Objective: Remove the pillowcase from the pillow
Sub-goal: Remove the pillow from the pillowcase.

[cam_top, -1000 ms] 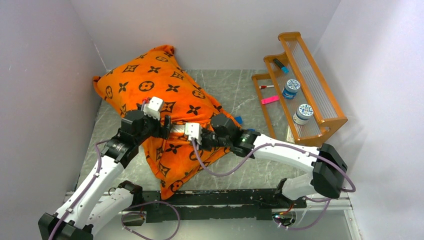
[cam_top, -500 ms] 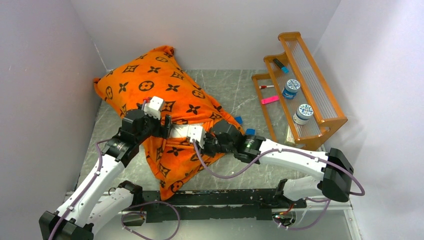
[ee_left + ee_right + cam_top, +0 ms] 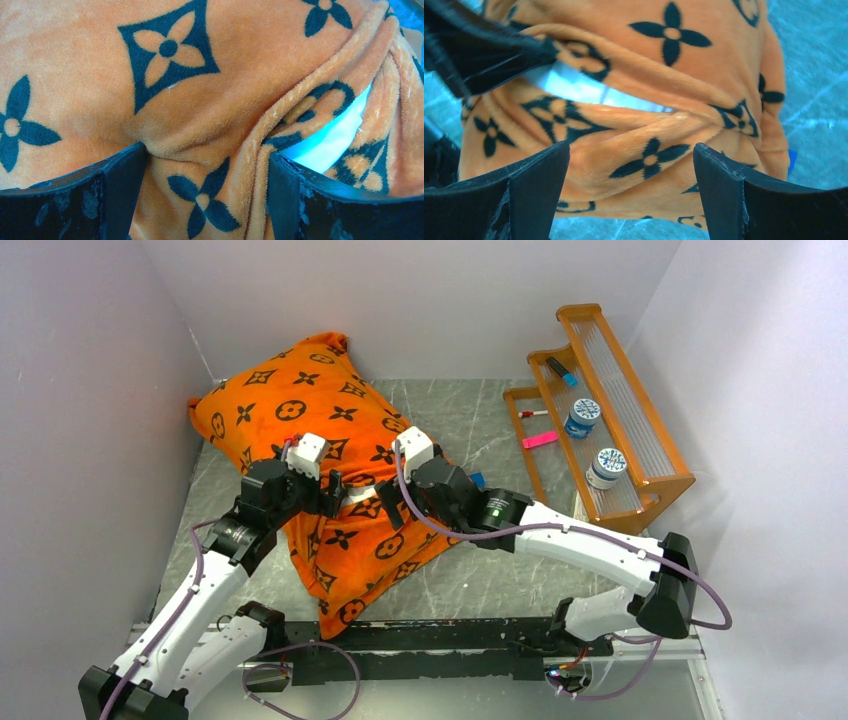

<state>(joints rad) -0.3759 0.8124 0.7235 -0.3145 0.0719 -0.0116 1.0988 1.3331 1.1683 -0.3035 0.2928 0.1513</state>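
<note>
the left arm reaches forward from the near left, wrist bent down onto the bright orange plush pillowcase with dark brown flower motifs (image 3: 300, 410), which lies at the far left of the grey marbled tabletop (image 3: 480, 430). the left gripper (image 3: 202, 160) stands wide, a ridge of fabric bulging between its fingers. the right arm stretches in from the right. the right gripper (image 3: 631, 155) gapes wide just over the cover, gripping nothing. the plump white pillow (image 3: 589, 90) shows through a slit.

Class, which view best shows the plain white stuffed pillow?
Right wrist: the white pillow shows as a long strip between folds of the bright orange plush pillowcase. Left wrist: a smaller sliver; top: a speck.
</note>
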